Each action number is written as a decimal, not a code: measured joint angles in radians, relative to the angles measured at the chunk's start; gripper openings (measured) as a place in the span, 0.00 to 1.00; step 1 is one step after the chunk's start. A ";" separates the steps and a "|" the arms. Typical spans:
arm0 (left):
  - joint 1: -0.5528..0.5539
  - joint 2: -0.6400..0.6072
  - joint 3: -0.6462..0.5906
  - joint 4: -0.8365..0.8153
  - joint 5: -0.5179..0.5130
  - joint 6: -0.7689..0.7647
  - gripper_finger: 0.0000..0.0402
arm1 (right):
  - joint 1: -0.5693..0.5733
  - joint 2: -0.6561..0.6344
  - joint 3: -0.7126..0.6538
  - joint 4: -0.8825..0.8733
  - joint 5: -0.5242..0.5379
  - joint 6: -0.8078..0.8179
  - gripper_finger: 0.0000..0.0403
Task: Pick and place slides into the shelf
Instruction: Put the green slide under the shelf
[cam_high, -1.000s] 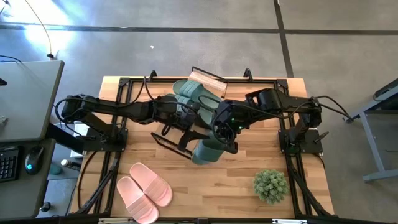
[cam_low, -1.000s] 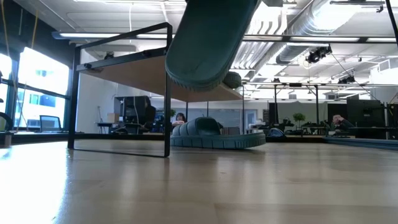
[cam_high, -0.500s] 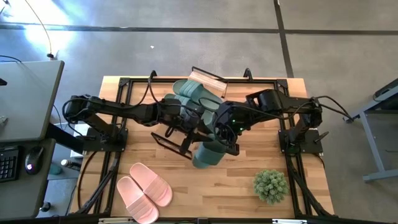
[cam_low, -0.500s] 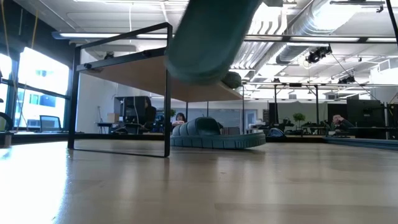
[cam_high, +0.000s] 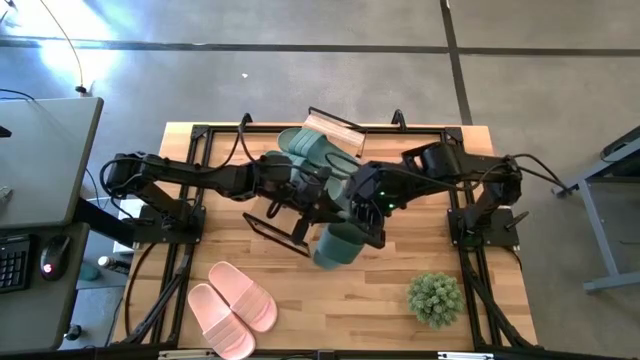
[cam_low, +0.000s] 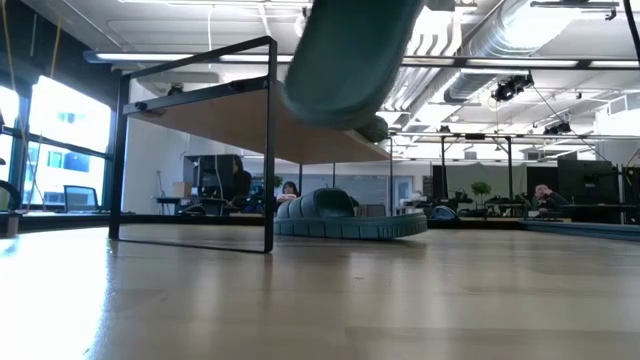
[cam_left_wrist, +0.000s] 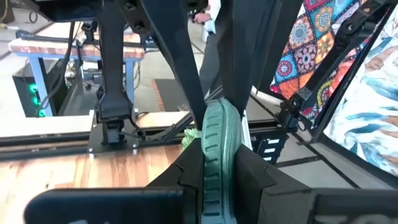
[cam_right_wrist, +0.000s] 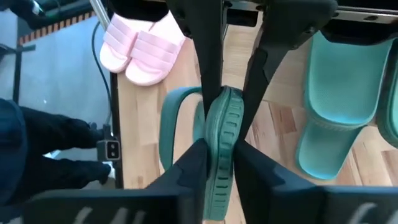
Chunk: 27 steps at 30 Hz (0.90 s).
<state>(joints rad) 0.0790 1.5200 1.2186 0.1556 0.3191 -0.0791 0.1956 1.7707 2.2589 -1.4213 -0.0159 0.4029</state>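
Green slide hangs above the table in the low view, its upper part cut off by the frame edge. Left gripper and right gripper each pinch its sole rim between nearly closed fingers, meeting mid-table. Behind, shelf stands tilted; its top is largely hidden under the arms from above. More green slides lie on and by it. Pink slides sit at the table's front.
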 joint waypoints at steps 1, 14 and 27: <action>0.000 0.000 0.001 0.006 -0.001 0.000 0.09 | 0.002 -0.010 0.000 0.001 0.000 0.012 0.17; 0.023 -0.002 0.080 0.009 0.018 -0.003 0.09 | 0.119 -0.144 0.000 -0.098 0.244 0.113 0.33; 0.179 -0.005 0.394 -0.232 0.074 0.045 0.09 | 0.377 -0.139 -0.001 -0.124 0.752 -0.050 0.32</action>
<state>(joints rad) 0.2584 1.5154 1.6129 -0.0764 0.3927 -0.0343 0.5722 1.6314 2.2581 -1.5452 0.7361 0.3525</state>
